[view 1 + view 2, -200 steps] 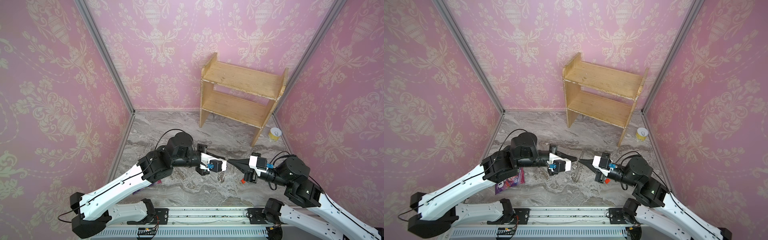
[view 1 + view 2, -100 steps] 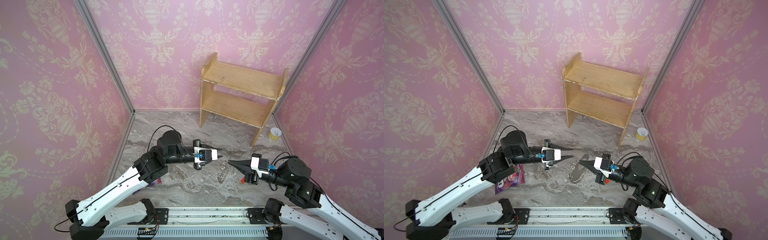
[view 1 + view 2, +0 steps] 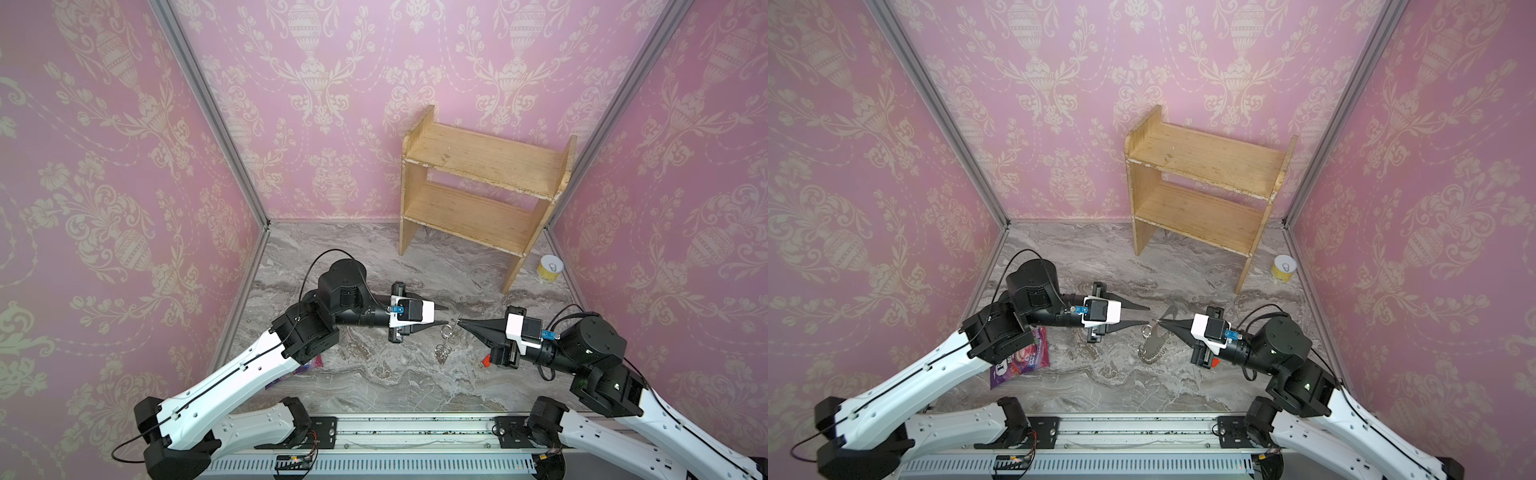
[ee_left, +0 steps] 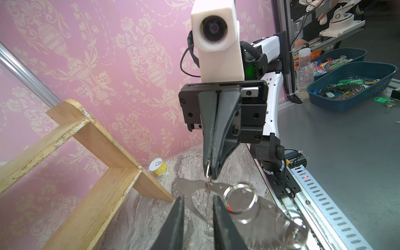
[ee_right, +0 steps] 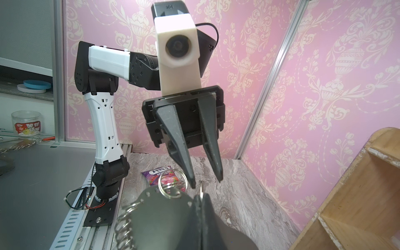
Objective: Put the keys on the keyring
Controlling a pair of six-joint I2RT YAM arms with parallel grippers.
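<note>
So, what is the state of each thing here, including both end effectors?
Left end effector: open, holding nothing.
Keyring: tilted, held up by one split ring.
Right end effector: shut on that split ring.
Red-tagged key: on the table, mostly hidden, not on the keyring.
Yellow can: upright, unopened.
Fox's candy bag: lying flat.
Wooden shelf: upright.

We hold both arms high above the table, reaching inward, tips nearly meeting. Left gripper (image 3: 446,316): fingers parted by a narrow gap. Right gripper (image 3: 460,322): fingers pressed together.
</note>
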